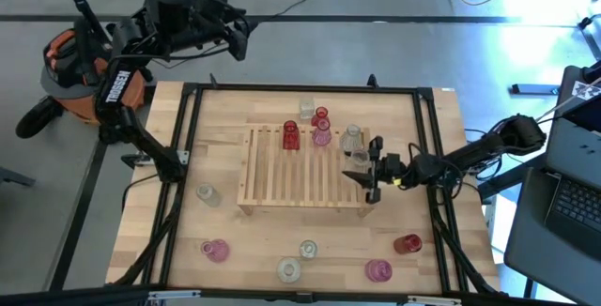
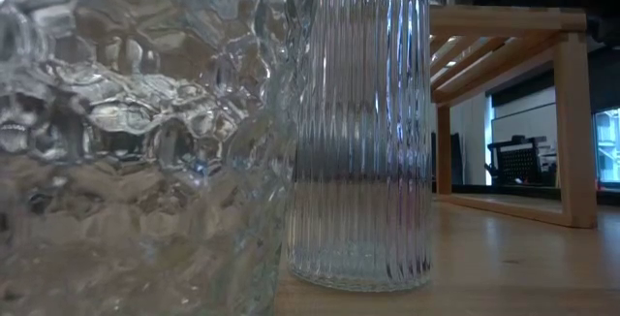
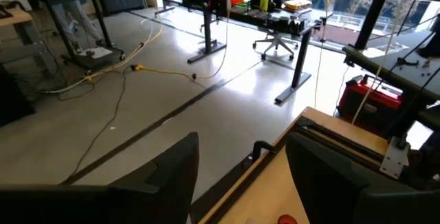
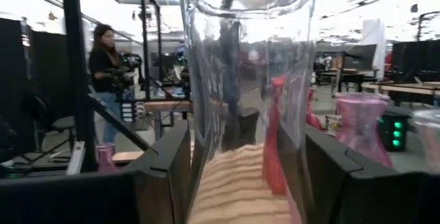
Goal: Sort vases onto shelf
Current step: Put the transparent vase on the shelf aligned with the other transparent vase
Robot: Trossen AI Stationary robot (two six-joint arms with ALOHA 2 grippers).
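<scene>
A: Left hand [image 3: 237, 183] was parked open beyond the table's [image 1: 150, 212] far-left corner.
B: Right hand [image 1: 368, 167] gripped a clear vase [image 4: 251, 80] over the shelf's [image 1: 282, 170] right end; next, lower and release.

Twelve vases [image 1: 290, 136], one shelf [image 1: 302, 193], two arms [image 1: 122, 85].

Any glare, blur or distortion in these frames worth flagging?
Low view: two clear vases, dimpled and ribbed, crowd the lens and warp the background. Right wrist view: the clear vase between the jaws distorts the scene behind; ceiling blown out. High view: floor glare at upper right.
</scene>
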